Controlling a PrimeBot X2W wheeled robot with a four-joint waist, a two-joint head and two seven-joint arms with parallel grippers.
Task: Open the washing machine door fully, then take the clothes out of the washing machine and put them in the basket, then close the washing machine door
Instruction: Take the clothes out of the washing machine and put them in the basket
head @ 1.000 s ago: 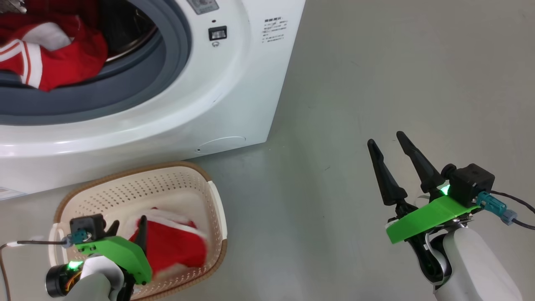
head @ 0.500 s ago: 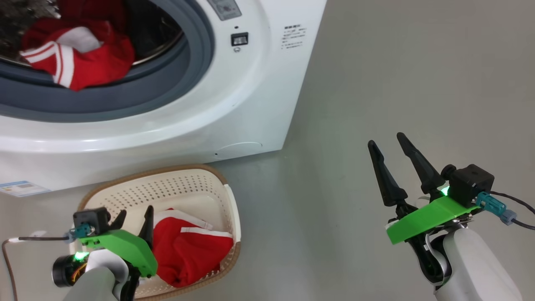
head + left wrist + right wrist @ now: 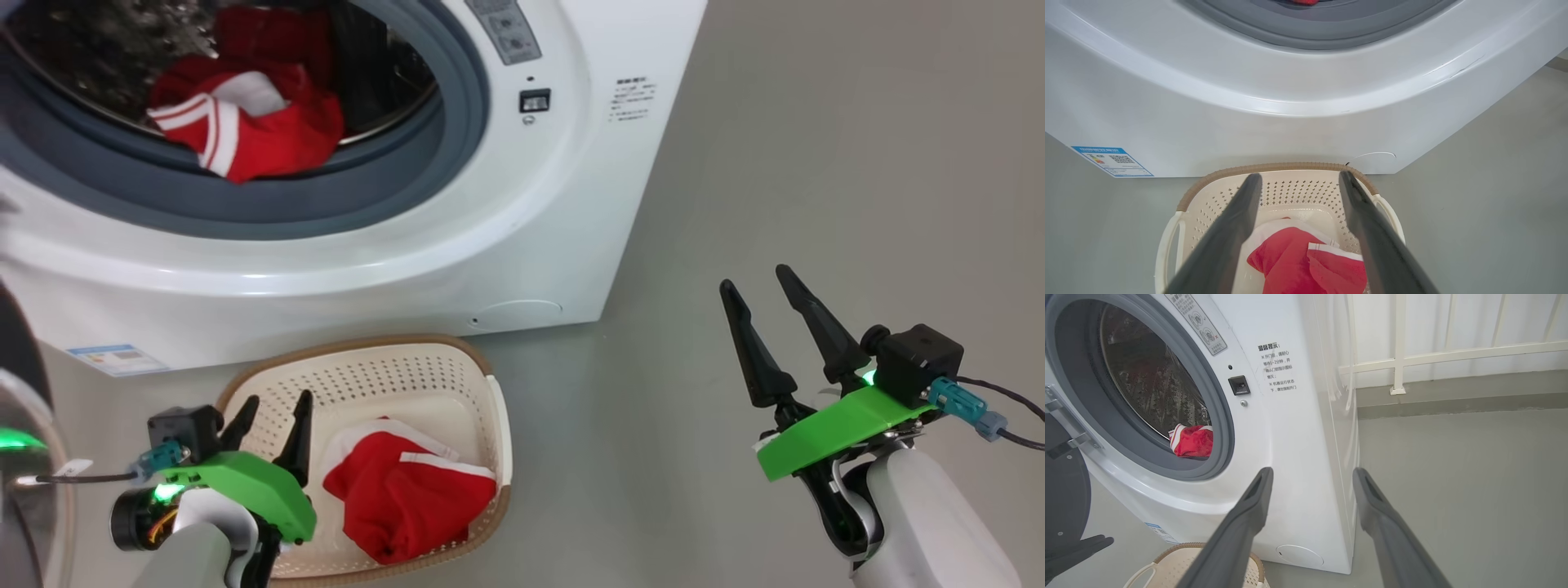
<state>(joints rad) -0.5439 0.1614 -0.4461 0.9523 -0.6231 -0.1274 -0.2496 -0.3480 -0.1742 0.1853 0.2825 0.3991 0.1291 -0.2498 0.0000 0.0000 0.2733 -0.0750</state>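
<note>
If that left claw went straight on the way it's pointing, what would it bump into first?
Probably the far wall of the basket, just under its rim. Depth is unclear, so the left gripper might clear it and hit the washing machine instead.

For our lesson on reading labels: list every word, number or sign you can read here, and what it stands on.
"温馨提示:" heads the printed notice on the front of the washing machine.
Its smaller lines below: too small to read.
Blue label at the machine's lower corner: too small.
Grey sticker beside the drum opening: blurred symbols, unreadable.
</note>
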